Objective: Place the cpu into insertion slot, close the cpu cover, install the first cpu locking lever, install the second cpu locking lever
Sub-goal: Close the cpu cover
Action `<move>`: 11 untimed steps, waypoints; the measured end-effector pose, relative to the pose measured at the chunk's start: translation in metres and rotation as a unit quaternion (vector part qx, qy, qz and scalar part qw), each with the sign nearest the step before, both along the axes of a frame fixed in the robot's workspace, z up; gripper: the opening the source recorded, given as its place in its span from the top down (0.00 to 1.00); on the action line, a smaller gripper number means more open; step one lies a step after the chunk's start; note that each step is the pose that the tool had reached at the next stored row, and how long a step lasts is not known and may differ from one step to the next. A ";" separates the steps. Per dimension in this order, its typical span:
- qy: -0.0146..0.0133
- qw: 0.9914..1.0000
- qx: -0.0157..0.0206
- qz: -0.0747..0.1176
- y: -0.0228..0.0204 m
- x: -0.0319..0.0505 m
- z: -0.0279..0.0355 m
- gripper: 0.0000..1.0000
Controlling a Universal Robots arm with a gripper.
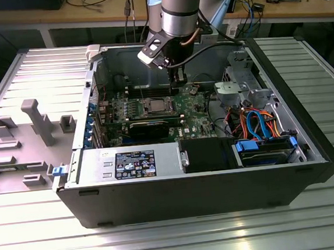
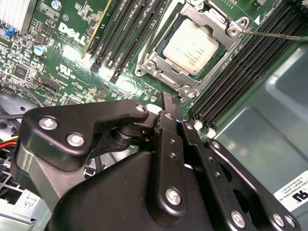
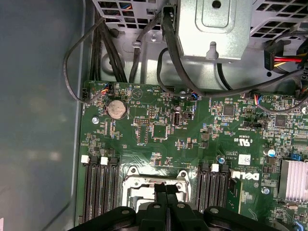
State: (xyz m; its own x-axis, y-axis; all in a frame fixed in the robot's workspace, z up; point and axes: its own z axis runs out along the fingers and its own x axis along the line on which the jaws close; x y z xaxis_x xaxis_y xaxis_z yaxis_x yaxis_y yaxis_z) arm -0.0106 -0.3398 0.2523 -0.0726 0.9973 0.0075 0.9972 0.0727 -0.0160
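Fingers (image 3: pixel 160 195) together over cpu cover (image 2: pixel 155 53), cpu (image 2: pixel 189 48) in insertion slot (image 2: pixel 168 79)

The chip (image 2: pixel 189 48) sits under the metal frame (image 2: pixel 149 60). The pincer (image 2: pixel 168 100) tip is just beside the frame's corner.

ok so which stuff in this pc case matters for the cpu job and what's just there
Job: shiny square silver cpu, thin silver metal cpu cover frame, thin steel locking lever, black gripper.
Just there: long black memory slots, round silver coin battery, finned silver heatsink, orange and blue cables.
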 end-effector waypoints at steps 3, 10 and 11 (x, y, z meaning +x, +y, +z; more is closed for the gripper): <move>0.000 1.000 0.000 0.000 0.0000 -0.0001 0.0000 0.89; 0.000 1.000 0.000 0.000 0.0000 -0.0018 0.0000 0.89; 0.000 1.000 0.000 0.000 0.0000 -0.0018 0.0000 0.89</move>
State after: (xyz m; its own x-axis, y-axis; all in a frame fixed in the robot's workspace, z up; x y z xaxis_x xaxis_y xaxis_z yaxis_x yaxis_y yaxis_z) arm -0.0124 -0.3398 0.2523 -0.0726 0.9973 0.0077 0.9972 0.0727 -0.0160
